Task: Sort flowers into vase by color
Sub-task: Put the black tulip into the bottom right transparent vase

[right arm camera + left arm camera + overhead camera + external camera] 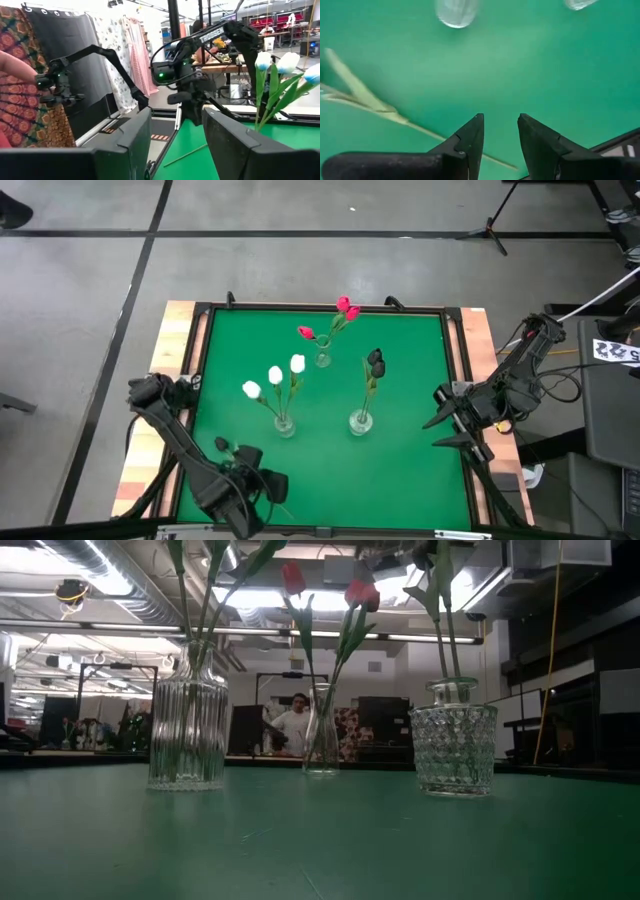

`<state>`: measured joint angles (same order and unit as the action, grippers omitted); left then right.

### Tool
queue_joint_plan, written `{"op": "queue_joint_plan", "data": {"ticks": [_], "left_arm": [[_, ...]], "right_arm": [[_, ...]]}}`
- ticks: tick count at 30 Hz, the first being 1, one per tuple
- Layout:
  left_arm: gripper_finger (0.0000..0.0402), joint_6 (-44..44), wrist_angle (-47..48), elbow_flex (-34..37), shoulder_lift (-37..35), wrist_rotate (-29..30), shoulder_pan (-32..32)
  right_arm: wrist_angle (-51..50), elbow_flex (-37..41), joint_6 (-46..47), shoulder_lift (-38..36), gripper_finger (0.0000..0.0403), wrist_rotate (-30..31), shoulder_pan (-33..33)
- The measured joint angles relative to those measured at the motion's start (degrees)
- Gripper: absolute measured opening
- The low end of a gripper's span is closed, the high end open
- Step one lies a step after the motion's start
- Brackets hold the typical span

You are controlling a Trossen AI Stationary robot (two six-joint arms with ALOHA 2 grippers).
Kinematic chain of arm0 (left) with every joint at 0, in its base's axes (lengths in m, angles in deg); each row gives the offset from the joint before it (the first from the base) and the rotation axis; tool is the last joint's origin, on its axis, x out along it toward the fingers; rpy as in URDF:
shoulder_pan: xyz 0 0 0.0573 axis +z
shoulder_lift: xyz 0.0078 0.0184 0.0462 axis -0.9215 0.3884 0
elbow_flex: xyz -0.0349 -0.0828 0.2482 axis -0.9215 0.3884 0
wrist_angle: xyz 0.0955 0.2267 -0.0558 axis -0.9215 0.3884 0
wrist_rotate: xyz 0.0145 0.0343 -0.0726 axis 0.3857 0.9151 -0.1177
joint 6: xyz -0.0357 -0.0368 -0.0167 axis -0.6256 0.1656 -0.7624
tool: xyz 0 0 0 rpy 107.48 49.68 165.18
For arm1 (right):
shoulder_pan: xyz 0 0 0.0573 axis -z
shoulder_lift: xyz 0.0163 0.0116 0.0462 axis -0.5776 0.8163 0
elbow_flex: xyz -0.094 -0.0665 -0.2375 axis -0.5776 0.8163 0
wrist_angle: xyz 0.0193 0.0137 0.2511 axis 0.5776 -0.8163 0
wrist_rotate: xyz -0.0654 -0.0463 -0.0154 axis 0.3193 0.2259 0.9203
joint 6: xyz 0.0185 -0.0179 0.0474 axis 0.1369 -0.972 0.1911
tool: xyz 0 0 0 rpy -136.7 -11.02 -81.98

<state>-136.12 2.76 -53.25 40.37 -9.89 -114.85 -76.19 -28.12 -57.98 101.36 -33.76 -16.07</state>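
Evidently one tulip [415, 127] is left out of a vase: it lies flat on the green table [400, 480], well apart from the diamond-cut vase [361, 420], on that vase's left-arm side and nearer the table's front edge. Only its thin stem and a pale leaf show in the left wrist view; its head is not clear, though by the count it should be a near-black one. The diamond-cut vase holds two near-black tulips [375, 362]. The white tulips [275, 376] stand in the ribbed vase [285, 423] just beside it, and the red-pink tulips [340, 315] stand in the narrow vase [322, 360] behind it.

The left gripper [500, 120] is still well above the loose stem with its claw released. Its fingers stand apart, the stem slants under one finger and across the gap near the finger roots, and nothing is clamped yet. To do this well, the claw should settle squarely across the stem, clear of the leaf, and pinch on bare stem. The lift should be straight, so the long stem does not swing before it is carried toward the diamond-cut vase.

The right gripper [432, 432] waits on the other side of that vase, at the table's edge, its claw released and empty.
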Motion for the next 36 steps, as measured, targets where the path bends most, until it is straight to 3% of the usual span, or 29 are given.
{"op": "queue_joint_plan", "data": {"ticks": [4,6,9,12,19,30,36], "left_arm": [[0.0117,1.94,-1.89,0.0,1.21,-0.22,-0.33],[0.0117,0.57,0.57,0.0,1.89,-4.07,-0.37],[0.0117,-8.33,3.72,1.65,2.43,-12.71,-0.44],[0.0117,-11.47,1.44,3.95,2.42,-17.36,-0.92],[0.0117,-14.82,-3.05,8.7,2.25,-22.43,-0.52],[0.0117,-16.03,-12.88,16.79,2.19,-22.92,5.25],[0.0117,-16.04,-14.06,17.79,2.19,-28.34,6.9]], "right_arm": [[0.06,0.0,0.01,0.0,0.0177,1.54,0.0],[0.08,0.0,0.02,0.0,0.0177,2.62,0.0],[0.1,-0.01,0.18,0.0,0.0177,3.55,0.0],[0.15,0.0,0.37,0.0,0.0177,3.91,0.0],[0.15,0.0,1.62,0.0,0.0177,4.66,0.0],[0.28,0.0,2.13,0.0,0.0177,7.1,0.0],[0.28,0.0,2.21,0.0,0.0177,7.1,0.0]]}}
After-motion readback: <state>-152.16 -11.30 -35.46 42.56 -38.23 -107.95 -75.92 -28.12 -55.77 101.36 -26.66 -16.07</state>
